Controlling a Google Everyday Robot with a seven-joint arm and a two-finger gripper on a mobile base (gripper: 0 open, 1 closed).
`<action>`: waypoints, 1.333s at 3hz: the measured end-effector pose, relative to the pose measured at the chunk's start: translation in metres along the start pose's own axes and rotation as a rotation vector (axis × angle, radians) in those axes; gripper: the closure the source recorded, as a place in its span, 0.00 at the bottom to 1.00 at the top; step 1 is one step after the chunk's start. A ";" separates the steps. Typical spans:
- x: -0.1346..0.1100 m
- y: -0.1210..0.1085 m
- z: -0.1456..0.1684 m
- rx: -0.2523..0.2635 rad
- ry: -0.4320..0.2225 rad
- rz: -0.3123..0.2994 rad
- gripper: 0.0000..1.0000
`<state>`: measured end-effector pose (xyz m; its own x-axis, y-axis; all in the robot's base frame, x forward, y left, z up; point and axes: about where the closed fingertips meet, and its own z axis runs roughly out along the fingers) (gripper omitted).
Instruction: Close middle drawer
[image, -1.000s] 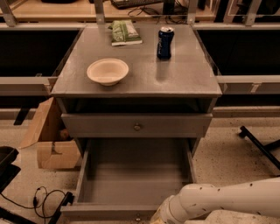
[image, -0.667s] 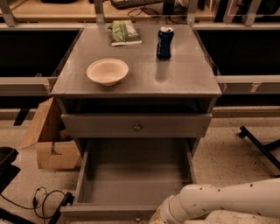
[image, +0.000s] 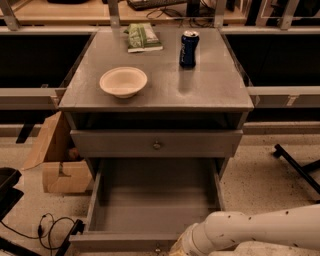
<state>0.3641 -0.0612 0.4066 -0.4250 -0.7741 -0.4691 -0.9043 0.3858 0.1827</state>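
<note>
camera view: gripper (image: 176, 248) at the bottom edge, on the end of the white arm (image: 260, 230), right at the front panel of the middle drawer (image: 150, 200); how wide it stands cannot be told. middle drawer pulled far out, grey floor bare. cabinet top (image: 210, 85) carries a pale bowl (image: 123, 81), blue can (image: 189, 48) and green packet (image: 142, 37).
</note>
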 end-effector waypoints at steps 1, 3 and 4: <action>-0.001 0.001 0.002 0.004 -0.007 -0.001 1.00; -0.004 -0.001 0.001 0.013 -0.013 -0.005 0.51; -0.004 -0.001 0.001 0.013 -0.013 -0.005 0.27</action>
<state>0.3668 -0.0580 0.4074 -0.4200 -0.7696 -0.4810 -0.9058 0.3885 0.1693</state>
